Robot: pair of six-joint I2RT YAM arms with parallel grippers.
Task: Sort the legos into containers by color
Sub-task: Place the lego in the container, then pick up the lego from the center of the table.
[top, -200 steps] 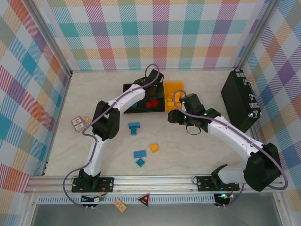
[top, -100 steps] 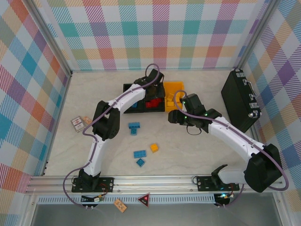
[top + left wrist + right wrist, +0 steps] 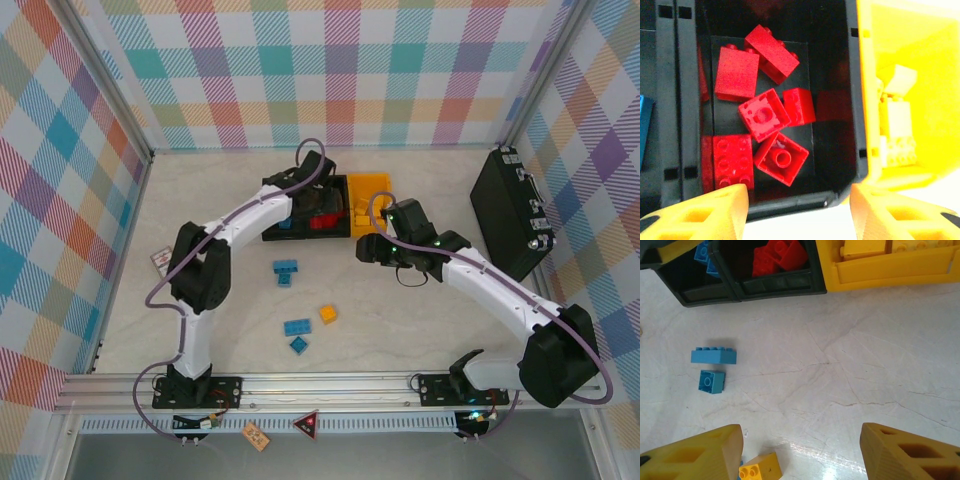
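Left wrist, studded red bricks (image 3: 762, 116) (glossy plastic), rectangular black bin (image 3: 856, 100)

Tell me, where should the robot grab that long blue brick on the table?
Probably from straight above, closing the right tool across the two long sides of the long blue brick: it lies flat, narrowest that way. The small blue brick sits close beside one long side, leaving little room there.

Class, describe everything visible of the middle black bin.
The middle black bin is an open-topped rectangular box of dark plastic, upright on the table. Several red bricks lie jumbled inside, some studs-up, some tipped. One side adjoins the yellow bin, the other a second black bin holding blue bricks.
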